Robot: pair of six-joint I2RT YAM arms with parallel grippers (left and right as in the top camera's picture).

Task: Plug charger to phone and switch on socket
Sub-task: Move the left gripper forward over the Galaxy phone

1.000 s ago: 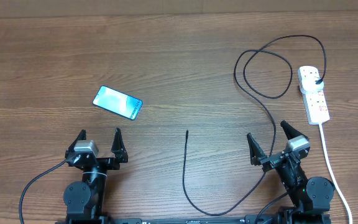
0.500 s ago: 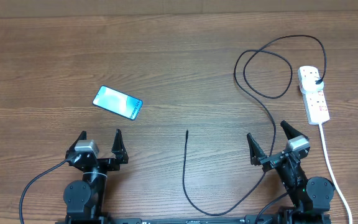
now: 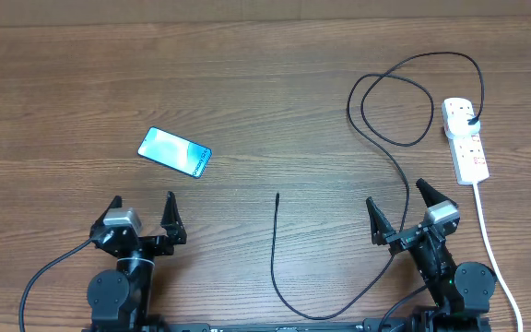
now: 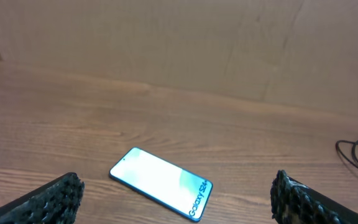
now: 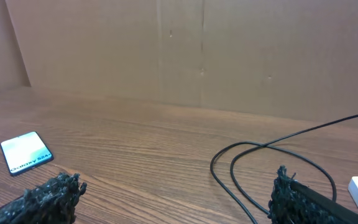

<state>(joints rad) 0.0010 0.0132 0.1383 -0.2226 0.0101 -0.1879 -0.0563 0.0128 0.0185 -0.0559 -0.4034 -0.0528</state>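
Overhead crops the cord (image 3: 489,249) of the socket (image 3: 466,140); both jaws stand apart, empty.

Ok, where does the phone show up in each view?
Overhead: phone left of centre, lying at a slant, screen up.
Left wrist: low in the middle.
Right wrist: low at the far left.
Shared landmark: cable, to the phone's right in all three views: at the right edge in the left wrist view, looping right of centre in the right wrist view.
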